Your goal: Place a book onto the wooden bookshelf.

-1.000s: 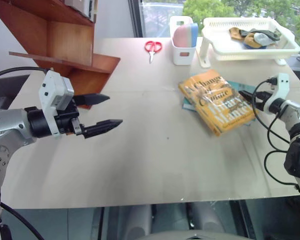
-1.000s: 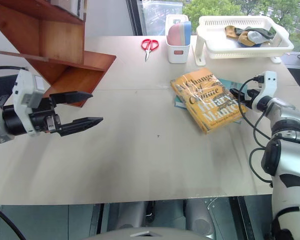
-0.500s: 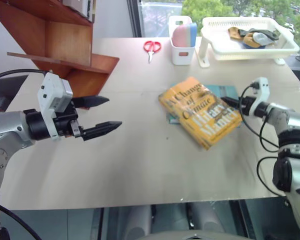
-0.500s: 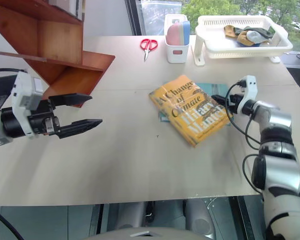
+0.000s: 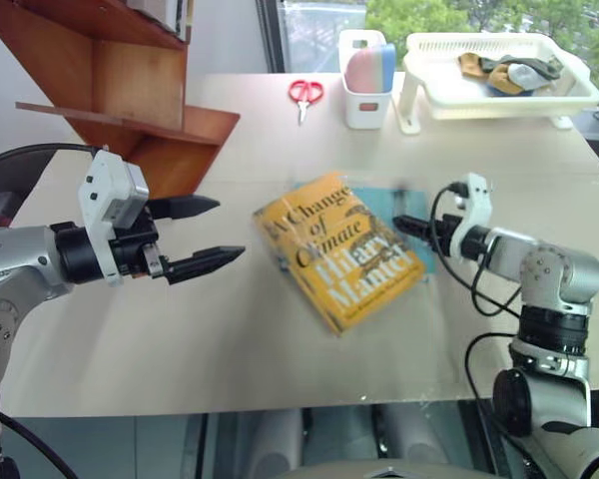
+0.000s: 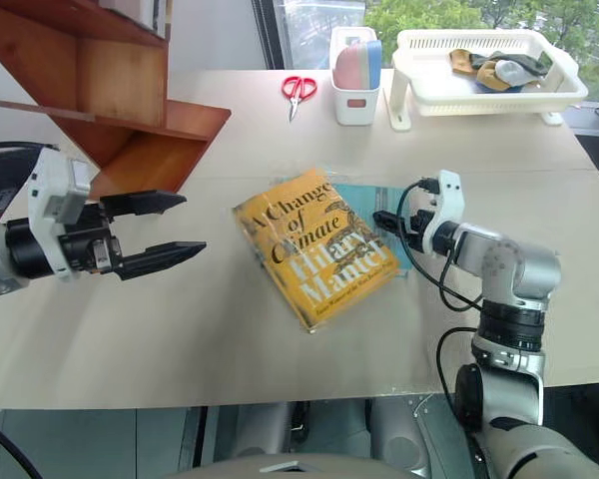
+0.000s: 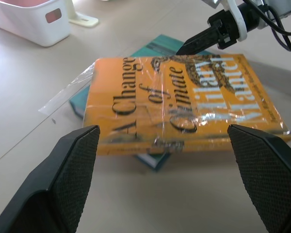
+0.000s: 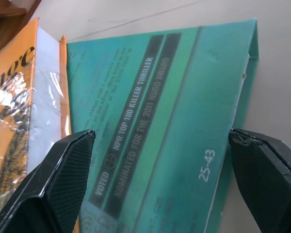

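- Spreading across the room, the pale table (image 5: 280, 349) carries everything.
- At its far left corner stands the wooden bookshelf (image 5: 130, 90), reddish-brown with slanted boards, its lowest board resting on the table.
- At the far right sits a white basket tray (image 5: 499, 85) with some gloves or cloth in it.
- The book (image 5: 334, 249), yellow-orange and glossy, lies flat and skewed near the middle of the table, well apart from the bookshelf. It rests partly on a thin teal book (image 8: 174, 131), which pokes out on its right side.
- The left tool (image 5: 208, 235) hovers above the table to the left of the book, pointing toward it, its black fingers spread wide and gripping nothing.
- The right tool (image 7: 194, 44) is low at the right edge of the books, over the teal cover; in its wrist view its fingers stand wide apart with the teal book between them, not clamped on it.
- A small white container (image 5: 364, 90) holding pink and blue items stands by the tray.
- Red-handled scissors (image 5: 304, 95) lie just left of that.
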Motion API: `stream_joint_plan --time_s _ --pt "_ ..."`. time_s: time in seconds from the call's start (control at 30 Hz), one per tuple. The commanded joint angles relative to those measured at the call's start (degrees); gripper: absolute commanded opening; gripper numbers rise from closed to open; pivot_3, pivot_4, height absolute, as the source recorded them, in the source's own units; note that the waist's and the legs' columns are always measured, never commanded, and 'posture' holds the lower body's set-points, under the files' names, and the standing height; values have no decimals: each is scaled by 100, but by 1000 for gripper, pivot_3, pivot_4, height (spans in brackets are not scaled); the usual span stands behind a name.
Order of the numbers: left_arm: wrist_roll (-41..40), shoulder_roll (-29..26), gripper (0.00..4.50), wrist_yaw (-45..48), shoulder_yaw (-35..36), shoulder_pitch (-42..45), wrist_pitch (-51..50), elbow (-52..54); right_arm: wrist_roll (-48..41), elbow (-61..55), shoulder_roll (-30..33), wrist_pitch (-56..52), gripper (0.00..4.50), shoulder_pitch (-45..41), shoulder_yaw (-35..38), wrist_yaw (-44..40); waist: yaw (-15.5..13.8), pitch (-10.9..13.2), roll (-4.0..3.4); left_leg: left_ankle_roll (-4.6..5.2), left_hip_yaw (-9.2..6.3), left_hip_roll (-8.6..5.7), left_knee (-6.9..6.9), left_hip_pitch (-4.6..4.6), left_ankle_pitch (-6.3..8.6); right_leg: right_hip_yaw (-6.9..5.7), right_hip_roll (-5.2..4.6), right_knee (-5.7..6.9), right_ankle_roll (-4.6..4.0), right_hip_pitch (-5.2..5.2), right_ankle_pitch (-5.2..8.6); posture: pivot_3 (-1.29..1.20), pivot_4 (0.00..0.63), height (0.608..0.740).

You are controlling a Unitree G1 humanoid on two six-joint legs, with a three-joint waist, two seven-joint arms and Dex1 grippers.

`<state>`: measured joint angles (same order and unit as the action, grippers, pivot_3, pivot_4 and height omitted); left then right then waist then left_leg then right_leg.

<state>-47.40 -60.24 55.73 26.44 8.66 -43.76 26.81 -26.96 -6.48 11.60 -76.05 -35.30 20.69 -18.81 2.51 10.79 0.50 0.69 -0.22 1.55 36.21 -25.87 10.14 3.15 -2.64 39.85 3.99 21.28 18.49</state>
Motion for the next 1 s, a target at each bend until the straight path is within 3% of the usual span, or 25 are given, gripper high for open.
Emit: stream_joint_plan --time_s 0.03,0.23,0.37,0.5,0.6,0.83,1.0 --pt "-37 -8 4431 23 69 49 76 43 -59 -495 53 -140 4500 -151 202 339 -20 0 0 0 0 0 -1 0 0 0 0 -1 0 0 0 0 150 740" --pt "-215 203 4431 -173 82 -23 -67 87 29 -680 777 823 4500 -41 53 17 -27 0 0 0 4 -4 -1 -1 0 2 -2 -2 0 1 0 0 150 740" --pt "-1102 1139 4431 -1247 162 -126 -518 322 -88 -658 1665 1694 4500 152 -26 -885 -28 1 -3 1 5 -2 -4 -2 0 4 -4 -3 1 2 0 0 150 740" --pt "-1499 2016 4431 -2112 -63 -897 -589 993 -288 -862 2614 2668 4500 593 -116 -2265 -8 2 2 3 6 1 -2 -8 1 10 -3 -10 1 1 0 0 150 740" --pt "-2092 2732 4431 -2947 -278 -1282 -572 1344 -160 -751 3140 3268 4500 889 -221 -2819 -24 0 5 3 3 3 -2 -6 2 7 -5 -9 1 -2 0 0 150 740" --pt "-2907 4186 4431 -4851 -948 -2022 -199 1588 -342 -697 3453 3867 4500 1150 -217 -3399 -35 -9 13 2 -4 4 16 41 1 3 -5 -6 1 -58 -1 0 150 740" --pt "-3539 4769 4431 -5944 -1615 -2406 20 1655 -749 -979 3661 4071 4500 1550 3 -3951 -102 -9 14 2 -24 -1 22 28 1 -12 -5 -8 1 -57 -1 0 150 740"
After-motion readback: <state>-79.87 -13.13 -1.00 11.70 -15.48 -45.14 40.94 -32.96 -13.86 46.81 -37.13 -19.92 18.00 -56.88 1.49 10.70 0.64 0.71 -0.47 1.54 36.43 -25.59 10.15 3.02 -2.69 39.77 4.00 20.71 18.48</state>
